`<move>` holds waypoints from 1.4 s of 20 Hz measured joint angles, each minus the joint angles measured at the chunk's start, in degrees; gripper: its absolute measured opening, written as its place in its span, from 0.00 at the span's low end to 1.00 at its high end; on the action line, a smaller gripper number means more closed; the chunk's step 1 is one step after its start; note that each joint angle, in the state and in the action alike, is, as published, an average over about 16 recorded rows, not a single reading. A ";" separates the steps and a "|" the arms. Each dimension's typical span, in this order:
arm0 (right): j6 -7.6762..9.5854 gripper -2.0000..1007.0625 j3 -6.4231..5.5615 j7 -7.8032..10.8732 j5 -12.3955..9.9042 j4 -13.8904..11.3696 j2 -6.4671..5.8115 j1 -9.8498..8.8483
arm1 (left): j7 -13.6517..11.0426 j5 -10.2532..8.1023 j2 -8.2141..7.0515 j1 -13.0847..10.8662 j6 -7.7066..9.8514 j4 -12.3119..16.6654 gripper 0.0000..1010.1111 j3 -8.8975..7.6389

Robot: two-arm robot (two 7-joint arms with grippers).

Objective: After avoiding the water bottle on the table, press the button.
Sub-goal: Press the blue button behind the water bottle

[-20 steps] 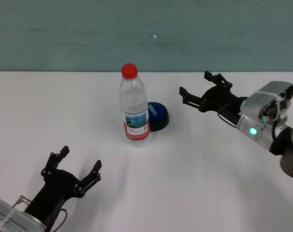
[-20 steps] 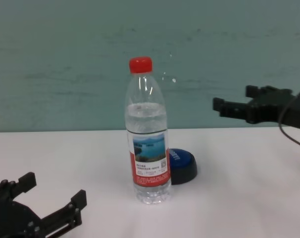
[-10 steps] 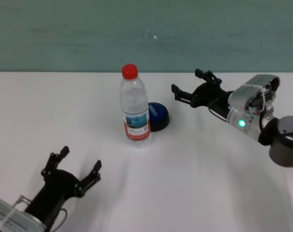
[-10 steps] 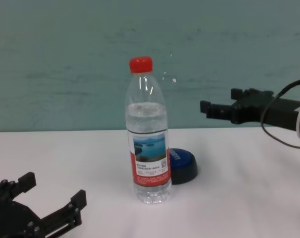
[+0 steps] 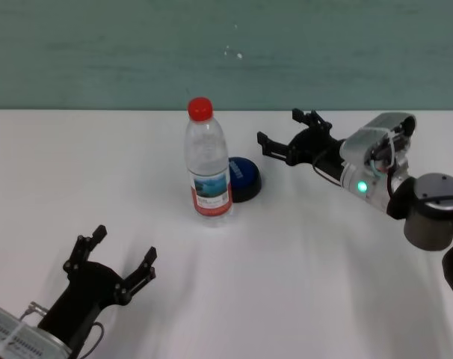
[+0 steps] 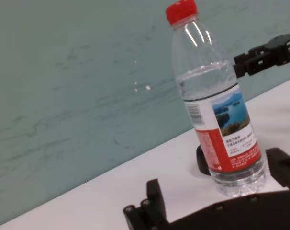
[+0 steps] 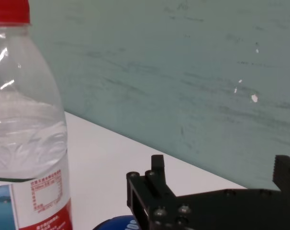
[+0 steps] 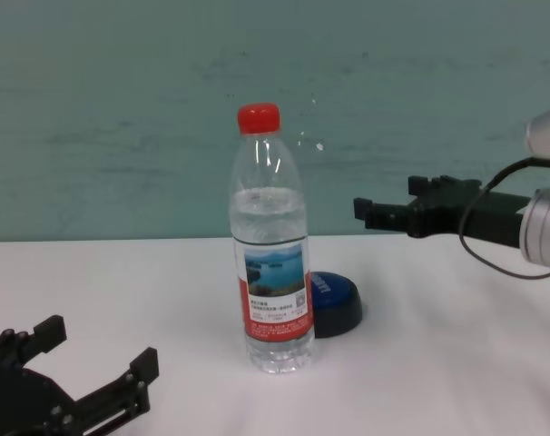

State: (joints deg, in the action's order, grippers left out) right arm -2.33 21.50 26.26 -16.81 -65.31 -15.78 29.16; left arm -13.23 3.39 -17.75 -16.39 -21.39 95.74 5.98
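Note:
The water bottle (image 5: 208, 168) stands upright mid-table, with a red cap and a lake label; it also shows in the chest view (image 8: 273, 254). The blue button (image 5: 244, 178) sits just behind it on its right, partly hidden by it, and appears in the chest view (image 8: 337, 302) too. My right gripper (image 5: 279, 129) is open and empty. It hovers above the table (image 5: 324, 284), right of the button and bottle, touching neither. In the right wrist view the bottle (image 7: 25, 143) is close and the button's edge (image 7: 114, 224) peeks below. My left gripper (image 5: 125, 247) is open, parked near the front left.
A teal wall (image 5: 226, 52) runs behind the table's far edge. The white tabletop stretches bare to the left of the bottle and in front of it. My right forearm (image 5: 376, 176) with a green light reaches in from the right.
My right gripper has moved left, closer to the button and bottle, staying above the table. The bottle, button and left arm have not moved.

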 joint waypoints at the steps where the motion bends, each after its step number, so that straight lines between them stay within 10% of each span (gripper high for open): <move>1: -0.12 1.00 0.13 0.09 0.07 0.58 0.17 0.28 | 0.00 0.00 0.00 0.00 0.00 0.00 0.99 0.00; 28: -3.22 1.00 2.10 2.11 2.20 13.13 4.39 5.27 | 0.00 0.00 0.00 0.00 0.00 0.00 0.99 0.00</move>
State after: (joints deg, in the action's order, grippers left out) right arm -5.55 23.59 28.37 -14.61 -52.18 -11.39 34.43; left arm -13.23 3.39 -17.75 -16.39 -21.39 95.74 5.98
